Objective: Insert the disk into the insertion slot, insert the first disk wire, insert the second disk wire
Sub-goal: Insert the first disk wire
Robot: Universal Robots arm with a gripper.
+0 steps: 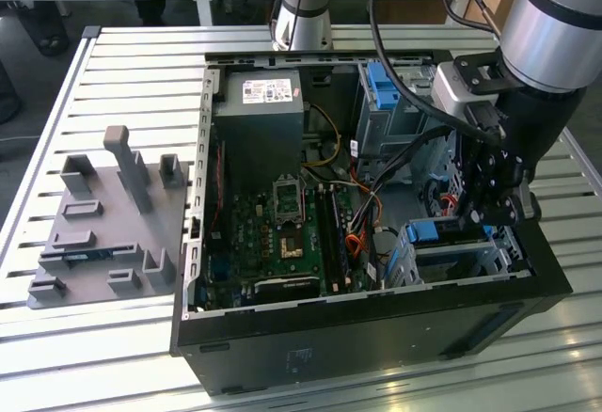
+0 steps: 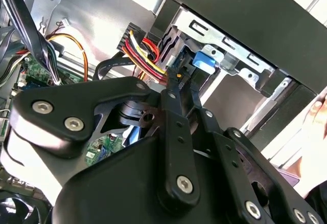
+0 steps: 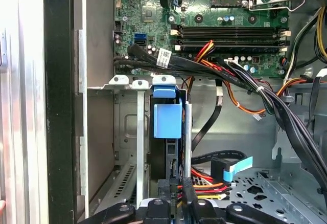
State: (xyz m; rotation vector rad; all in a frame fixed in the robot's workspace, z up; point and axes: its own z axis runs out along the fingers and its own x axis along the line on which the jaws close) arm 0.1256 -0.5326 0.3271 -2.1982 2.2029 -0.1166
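The computer case [image 1: 376, 337] lies on its side on the slatted tabletop [image 1: 122, 64] with its open face up, which lets the arm come down on the insertion slot [image 3: 127, 132] from above. The disk [image 3: 167, 120] is already in that slot. It stands on edge between the perforated cage walls, with the blue tab of its caddy at the slot's mouth.

The gripper [image 2: 181, 78] hangs right at the slot's open end. Its fingers [image 2: 172, 106] are drawn narrow but stand a little apart near the black plug of the first disk wire [image 2: 148, 55], a bundle of red, yellow and black leads. The plug is at the disk's exposed edge, just beside the blue tab; I cannot tell whether it is fully seated. The narrow opening probably keeps the fingers slim enough to work between the cage walls.

A second cable [image 3: 232, 163], black with a pale blue tab, lies loose on the case floor near the slot and apart from the disk, so it looks unconnected. The motherboard [image 3: 230, 9] lies beyond the slot, with a thick black cable bundle running between them.
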